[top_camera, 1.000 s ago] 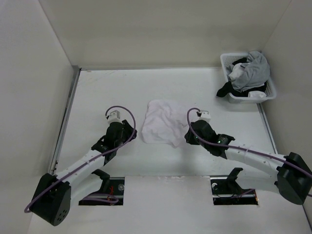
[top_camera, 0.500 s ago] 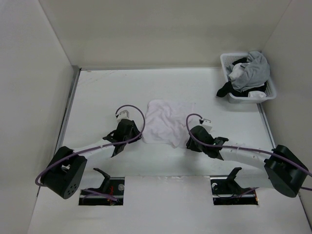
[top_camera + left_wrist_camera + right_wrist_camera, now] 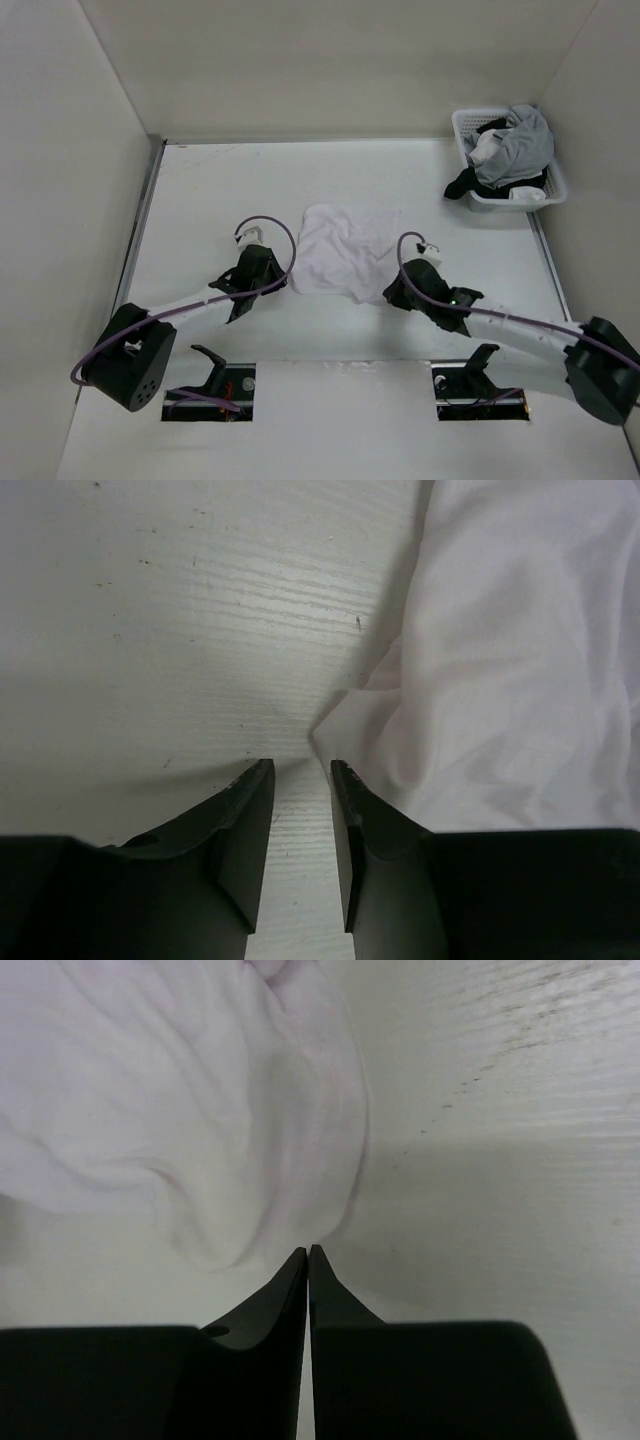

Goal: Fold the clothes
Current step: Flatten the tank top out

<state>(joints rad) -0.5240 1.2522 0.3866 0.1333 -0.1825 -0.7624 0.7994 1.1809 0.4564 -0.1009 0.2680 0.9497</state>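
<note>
The white garment (image 3: 340,252) lies in a soft, rumpled heap near the middle of the tabletop (image 3: 200,190), its outline roughly square with rounded, uneven corners; the cloth is thin and matte, creased into shallow ridges and folds that catch faint grey and pinkish shadows; the tabletop under it is white-painted wood with a fine grain and a few dark specks. The left arm (image 3: 190,305) reaches in low to the garment's left edge, the right arm (image 3: 510,322) to its near right corner; both are black and white, each with a purple cable looping over the wrist. In the left wrist view the left fingers (image 3: 245,815), dark and tapering to blunt tips, stand a narrow gap apart with bare tabletop between them; a pointed fold of the garment's edge lies just beyond that gap, and the cloth spreads to the right past the right-hand finger. In the right wrist view the right fingers (image 3: 298,1285) are pressed together tip to tip, meeting right at the rounded hem of the garment (whether any thread of cloth is caught between them I cannot tell). At the far right corner stands a white slotted plastic basket (image 3: 460,120), piled with a grey garment (image 3: 522,145) and a black garment (image 3: 466,185) that spills over its near left rim.
</note>
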